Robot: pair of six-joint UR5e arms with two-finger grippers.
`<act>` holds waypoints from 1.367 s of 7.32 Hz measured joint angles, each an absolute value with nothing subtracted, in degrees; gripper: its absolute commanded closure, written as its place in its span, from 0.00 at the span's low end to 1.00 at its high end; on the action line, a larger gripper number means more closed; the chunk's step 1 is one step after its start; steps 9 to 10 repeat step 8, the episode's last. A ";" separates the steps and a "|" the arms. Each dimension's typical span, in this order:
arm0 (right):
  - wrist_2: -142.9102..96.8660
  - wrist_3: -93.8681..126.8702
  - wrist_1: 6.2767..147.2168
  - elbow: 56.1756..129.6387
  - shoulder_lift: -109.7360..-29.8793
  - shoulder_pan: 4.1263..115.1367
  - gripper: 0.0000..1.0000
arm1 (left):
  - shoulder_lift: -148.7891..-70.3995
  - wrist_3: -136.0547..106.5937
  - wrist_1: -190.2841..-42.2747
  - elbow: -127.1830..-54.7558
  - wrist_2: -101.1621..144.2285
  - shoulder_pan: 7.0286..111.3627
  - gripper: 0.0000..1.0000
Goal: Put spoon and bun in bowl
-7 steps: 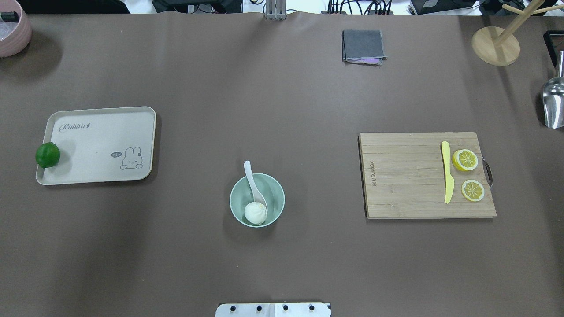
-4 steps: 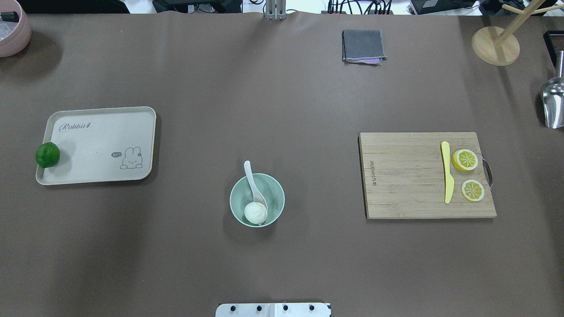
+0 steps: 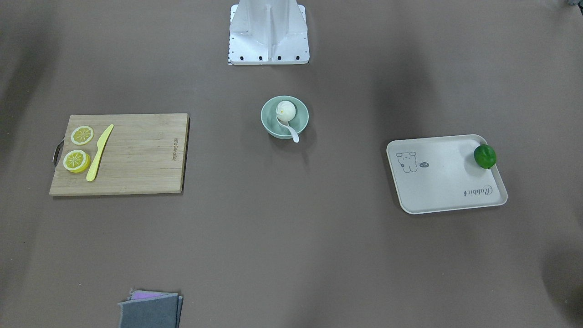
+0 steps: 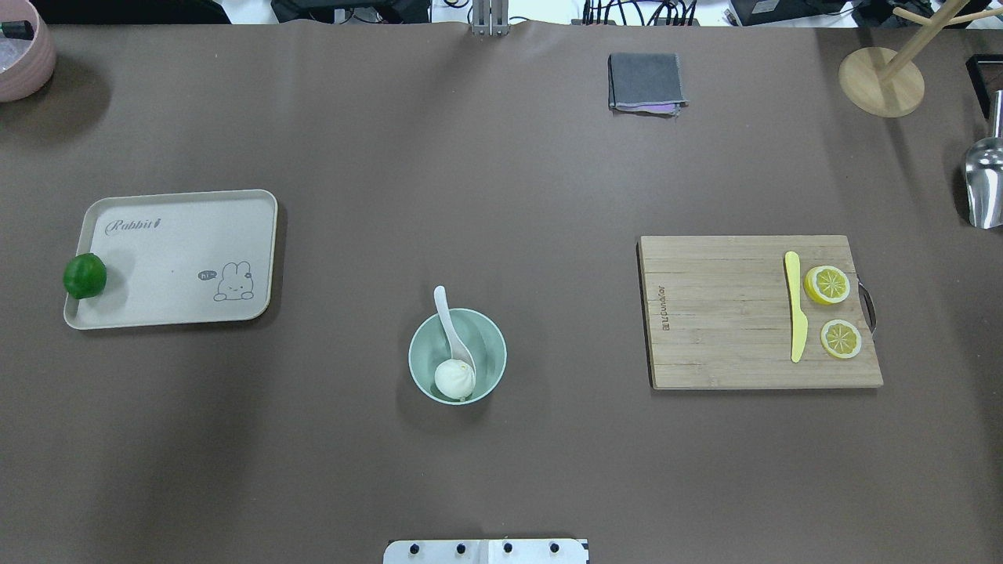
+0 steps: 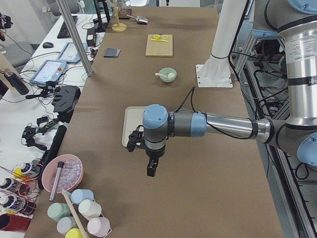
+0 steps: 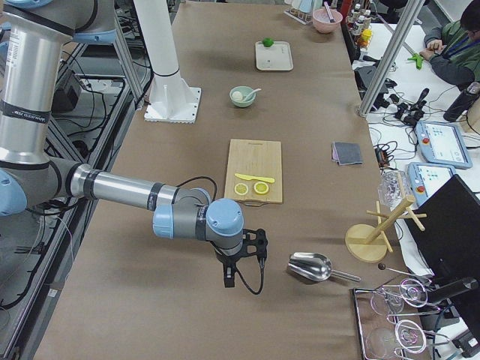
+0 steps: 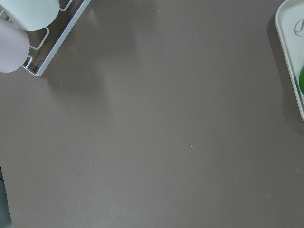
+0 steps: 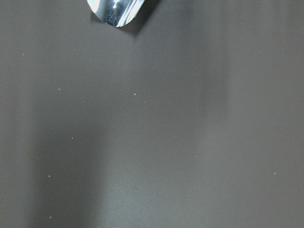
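The mint-green bowl (image 4: 490, 352) stands at the table's middle, near the robot's base. The white bun (image 4: 454, 380) lies inside it on the near side. The white spoon (image 4: 447, 313) rests with its scoop in the bowl and its handle over the far rim. The front-facing view shows the same bowl (image 3: 301, 119), bun (image 3: 286, 109) and spoon (image 3: 291, 133). The left gripper (image 5: 151, 171) hangs over bare table far to the left, beyond the tray. The right gripper (image 6: 229, 279) hangs far to the right, near the scoop. I cannot tell whether either is open or shut.
A white rabbit tray (image 4: 180, 251) with a green lime (image 4: 85, 276) lies at the left. A wooden board (image 4: 721, 313) at the right bears a yellow knife (image 4: 795, 305) and lemon slices (image 4: 828, 284). A grey cloth (image 4: 646, 81), wooden stand (image 4: 881, 81) and metal scoop (image 4: 984, 184) lie at the back right.
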State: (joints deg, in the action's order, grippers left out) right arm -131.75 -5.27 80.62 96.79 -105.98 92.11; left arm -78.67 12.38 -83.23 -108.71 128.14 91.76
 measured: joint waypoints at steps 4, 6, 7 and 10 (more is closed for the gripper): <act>-131.75 -5.27 80.26 96.81 -106.67 92.11 0.00 | -78.19 12.39 -83.29 -108.79 128.14 91.78 0.01; -131.75 -5.27 80.25 96.82 -106.70 92.11 0.00 | -78.09 12.39 -83.28 -108.81 128.18 91.76 0.01; -131.75 -5.27 80.24 96.83 -106.70 92.11 0.00 | -78.08 12.39 -83.27 -108.80 128.17 91.76 0.01; -131.75 -5.27 80.24 96.84 -106.70 92.11 0.00 | -78.09 12.39 -83.28 -108.76 128.15 91.76 0.01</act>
